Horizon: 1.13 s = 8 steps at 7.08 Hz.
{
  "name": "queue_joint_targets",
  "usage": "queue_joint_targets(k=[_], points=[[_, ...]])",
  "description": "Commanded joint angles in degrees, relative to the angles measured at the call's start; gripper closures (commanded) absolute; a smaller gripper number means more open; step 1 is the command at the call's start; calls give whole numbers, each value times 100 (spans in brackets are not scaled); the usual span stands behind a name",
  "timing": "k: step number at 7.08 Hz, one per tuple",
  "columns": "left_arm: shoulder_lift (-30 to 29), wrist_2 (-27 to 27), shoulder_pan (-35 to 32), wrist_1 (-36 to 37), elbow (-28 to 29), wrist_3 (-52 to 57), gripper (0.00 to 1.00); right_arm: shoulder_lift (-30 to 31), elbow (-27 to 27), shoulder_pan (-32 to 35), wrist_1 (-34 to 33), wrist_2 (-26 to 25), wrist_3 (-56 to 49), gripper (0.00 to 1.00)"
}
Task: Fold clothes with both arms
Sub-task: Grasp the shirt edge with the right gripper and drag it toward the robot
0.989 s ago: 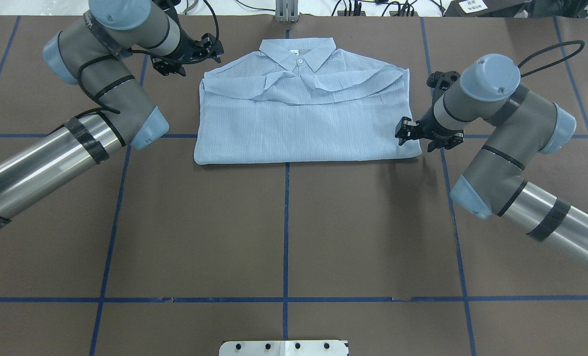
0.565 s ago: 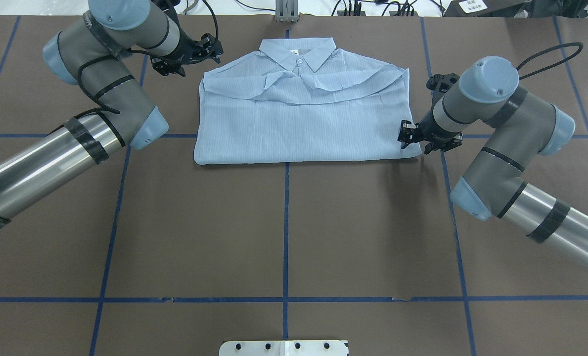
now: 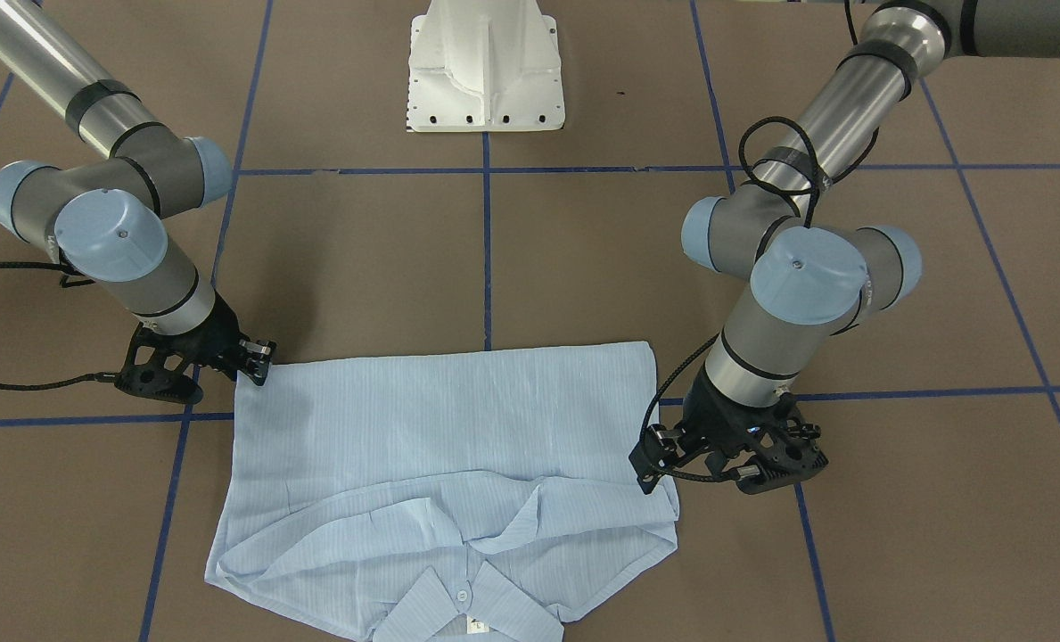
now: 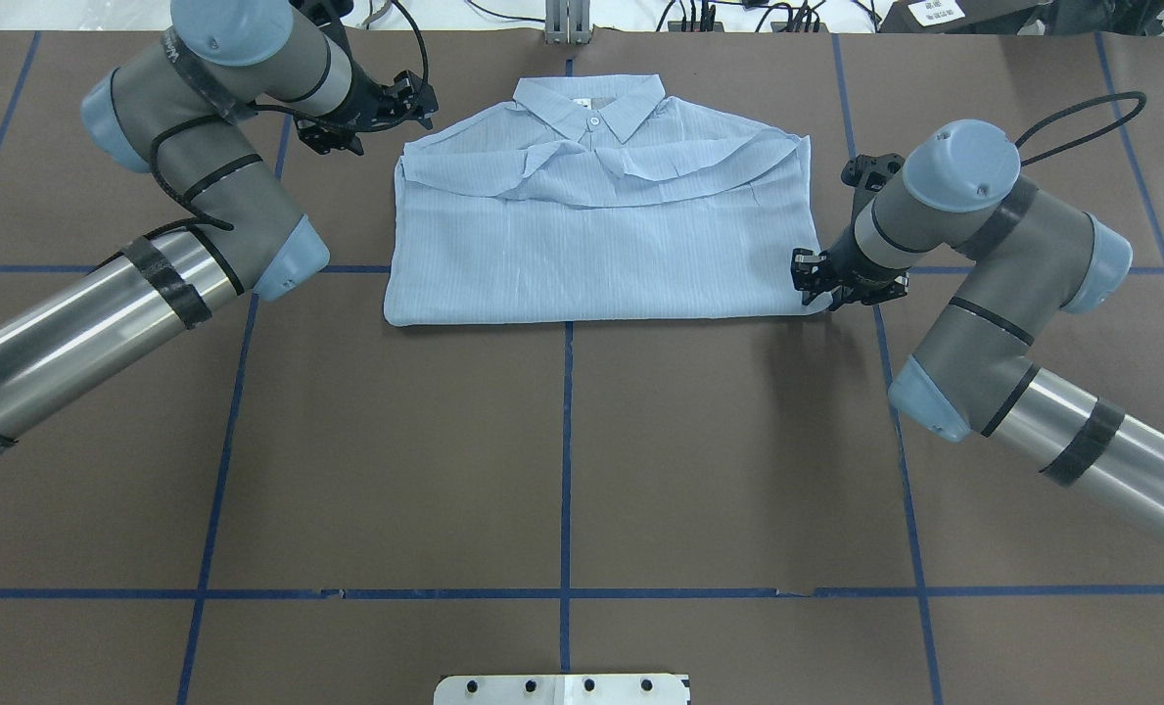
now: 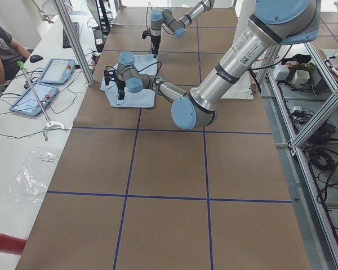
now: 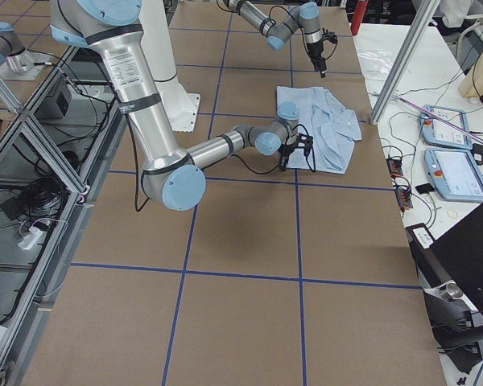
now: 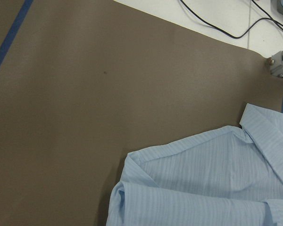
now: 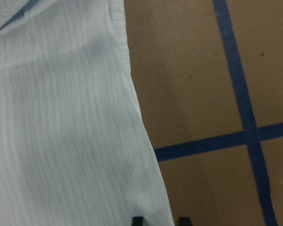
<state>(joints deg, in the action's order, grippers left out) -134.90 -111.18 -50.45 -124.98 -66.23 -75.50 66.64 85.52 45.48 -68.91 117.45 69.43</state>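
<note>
Closest to the robot, a white base plate [image 4: 562,688] sits at the near edge of a brown surface [image 4: 562,470] marked into large squares by blue tape lines [image 4: 566,441]. The whole near half of the surface is bare, with wide room between the two arms. Farther out, a pale-blue shirt [image 4: 601,245] lies flat across the centre tape line, folded into a rough rectangle with its straight hem edge facing the robot. The right tool [image 4: 816,284] is low at the shirt's near corner on the robot's right. Its two fingertips [image 8: 137,220] are a little apart, with the shirt's side edge between them; whether they pinch the cloth cannot be told. Brown surface lies open beside that edge. Beyond, the sleeves are folded across the chest. The left tool [image 4: 420,98] hangs near the far shoulder corner on the robot's left, apart from the cloth; it is fully open. The collar [image 4: 589,103] points away from the robot, close to the surface's far edge.
</note>
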Motion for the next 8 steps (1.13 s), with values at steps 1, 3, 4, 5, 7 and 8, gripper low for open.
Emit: queue_joint_targets(k=[1,3,4,5,7,8], points=[[8,9,0,-8,-12,0,2,7,35,13,-8,23,35,100],[8,18,-8,-8,-21,-9,3,320,488,57,-35,390,61,100],[86,26,-8,0,-134,-9,3,1080,1432,49,-26,610,61,100],[270,35,-8,27,-431,-17,3,1793,2268,31,-9,717,61,100],[508,35,-8,44,-793,-26,3,2912,3484,-327,18,1085,61,100],[596,44,-8,44,-969,-131,3,3160,3837,-677,27,1252,79,100]])
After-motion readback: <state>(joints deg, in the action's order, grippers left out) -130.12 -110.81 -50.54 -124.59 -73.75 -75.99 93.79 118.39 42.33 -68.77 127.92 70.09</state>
